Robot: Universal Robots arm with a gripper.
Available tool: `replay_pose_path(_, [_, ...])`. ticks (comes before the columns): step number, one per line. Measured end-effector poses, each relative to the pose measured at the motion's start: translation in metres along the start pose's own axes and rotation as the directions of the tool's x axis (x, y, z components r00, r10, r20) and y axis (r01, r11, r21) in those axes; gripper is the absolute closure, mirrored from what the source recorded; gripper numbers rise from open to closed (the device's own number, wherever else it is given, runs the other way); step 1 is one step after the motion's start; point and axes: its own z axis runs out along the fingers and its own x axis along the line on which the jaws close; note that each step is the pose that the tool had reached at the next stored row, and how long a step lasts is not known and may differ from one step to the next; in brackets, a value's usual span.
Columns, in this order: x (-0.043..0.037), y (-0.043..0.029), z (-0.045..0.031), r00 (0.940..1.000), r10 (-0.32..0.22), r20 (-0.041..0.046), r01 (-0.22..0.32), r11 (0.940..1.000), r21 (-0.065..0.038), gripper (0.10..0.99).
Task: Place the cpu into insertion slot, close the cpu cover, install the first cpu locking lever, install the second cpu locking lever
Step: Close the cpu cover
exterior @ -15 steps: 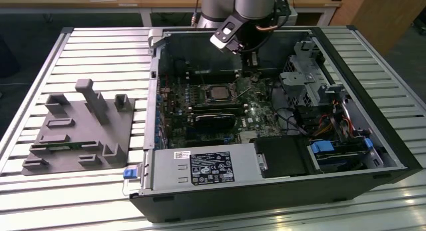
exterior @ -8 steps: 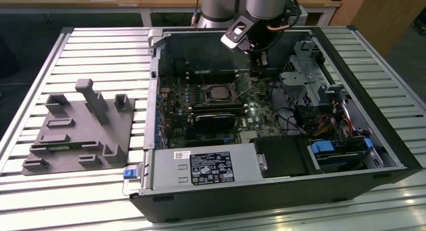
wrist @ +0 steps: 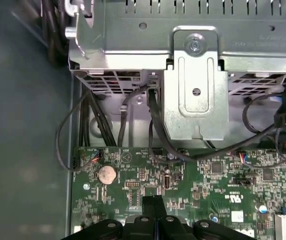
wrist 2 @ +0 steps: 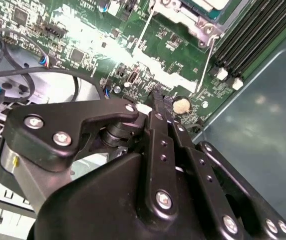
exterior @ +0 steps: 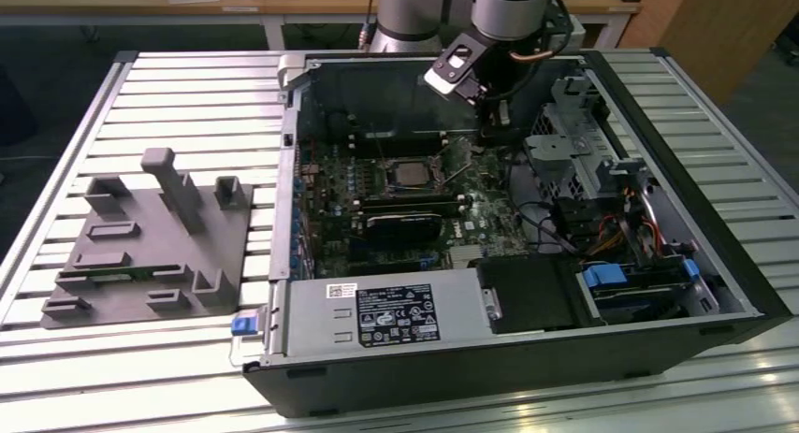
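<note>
**Jaws.** Your jaws are closed on each other and grip nothing. In the first wrist view the two black fingertips [wrist: 147, 206] meet along a single seam. In the second wrist view the fingertips [wrist 2: 155, 98] point down at the green motherboard [wrist 2: 108, 45], just beside the round coin cell [wrist 2: 181, 105]. They do not touch the board.

**The cpu.** The cpu [exterior: 410, 174] sits in the insertion slot [exterior: 385, 171], about the middle of the motherboard and nearer the case's far wall than the power-supply box [exterior: 387, 316] at its near wall. A corner of the silvery cpu cover [wrist 2: 192, 21] shows in the second wrist view. Whether it is fully down cannot be told.

**Relation.** In the exterior view your jaws stand to the exterior view's right of the slot, near it but clearly apart. Nothing of them is over the cpu.

**Attitude.** The cpu lies flat, with its grey top facing up out of the open side of the case [exterior: 736, 293]. It is square and shows no long axis. Its edges run roughly in line with the case walls.

**Levers.** Two thin metal rods [wrist 2: 143, 30] run along two sides of the slot in the second wrist view. Whether they are latched cannot be told.

**Surroundings.** The case lies on the slatted desk [exterior: 187, 106], from its middle toward the edge on the exterior view's right. A grey fixture block [exterior: 150, 251] sits near the opposite edge. A metal drive cage [wrist: 195, 100] and black cables [wrist: 90, 120] show in the first wrist view.
</note>
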Motion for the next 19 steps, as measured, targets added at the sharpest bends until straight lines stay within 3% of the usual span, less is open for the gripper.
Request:
replay_pose_path(9, [-0.0003,-0.0004,0.0182,1.0,0.0,0.0,0.0,0.9999,0.012,0.98])
replay_pose_path(16, [-0.0003,-0.0004,0.0194,1.0,0.0,0.0001,0.0,0.9999,0.013,0.98])
replay_pose_path(19, [-0.0003,-0.0003,0.0201,1.0,0.001,0.0005,-0.001,0.9986,0.054,0.98])
